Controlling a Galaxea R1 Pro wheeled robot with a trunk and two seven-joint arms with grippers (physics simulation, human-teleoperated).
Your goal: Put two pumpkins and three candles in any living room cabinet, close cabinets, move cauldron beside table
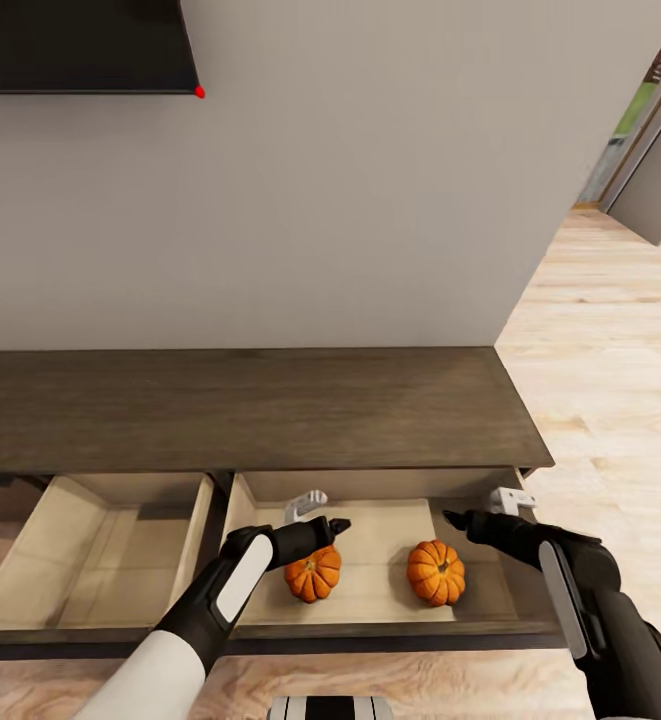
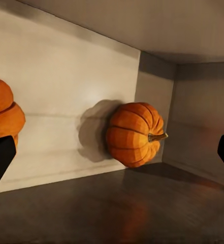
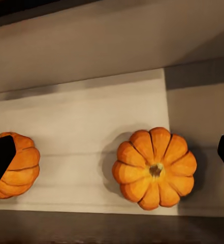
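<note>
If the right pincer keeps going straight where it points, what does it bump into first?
Probably the pale drawer floor, in the gap between the two pumpkins; depth is hard to judge.

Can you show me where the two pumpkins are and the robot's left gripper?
Left pumpkin [image 1: 313, 574], head view, on its ribbed orange top.
Right pumpkin [image 1: 436, 572], head view, on its ribbed orange top by the stem.
Left gripper [image 1: 328, 527], head view, between its fingertips.

— Left arm?
— White forearm, black wrist, reaching forward and inward; left gripper [image 1: 332, 528] with fingers spread, nothing between them.
— Right arm?
— Black forearm with a grey stripe, angled inward; right gripper [image 1: 457, 521] likewise parted and empty, fingertips facing the left's.
</note>
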